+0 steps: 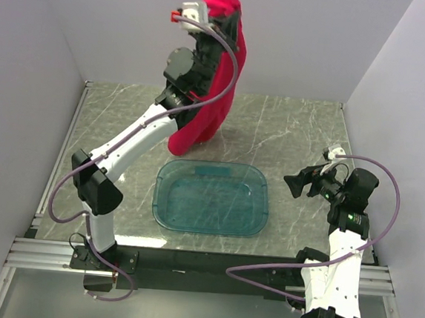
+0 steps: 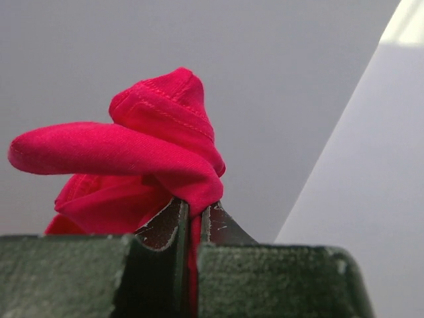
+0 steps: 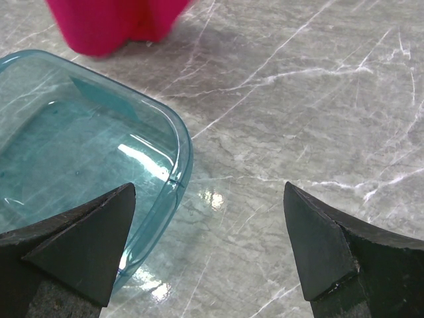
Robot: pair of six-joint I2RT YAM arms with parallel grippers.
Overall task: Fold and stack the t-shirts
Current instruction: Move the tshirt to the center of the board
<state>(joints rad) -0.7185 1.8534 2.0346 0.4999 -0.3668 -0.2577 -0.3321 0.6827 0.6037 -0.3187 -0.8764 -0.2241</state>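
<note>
**A:** What lies under you?

**B:** A grey marbled table (image 1: 304,130), the widest thing in view.

**A:** And the shirt?

**B:** The red t-shirt (image 1: 217,85) hangs from my left gripper (image 2: 194,213), which I hold high over the far middle part of the table. Those jaws are pinched almost together with a fold of the cloth caught between them. Just past the tips the shirt bunches into a rolled lump with a stitched hem showing. The rest drops as one long bundle down to the marble, just behind the tub. I cannot tell whether its bottom end rests on the table or hangs just clear.

**A:** Where is the tub?

**B:** The see-through teal tub (image 1: 211,197) sits flat in the middle of the table, between the shirt's lower end and my bases.

**A:** And your other hand?

**B:** My right gripper (image 3: 207,199) hovers low over the right side of the table. Its jaws are spread wide and hold nothing. The tub's rounded corner is just beside one finger, and the shirt is well apart, beyond the tub's far side.
</note>
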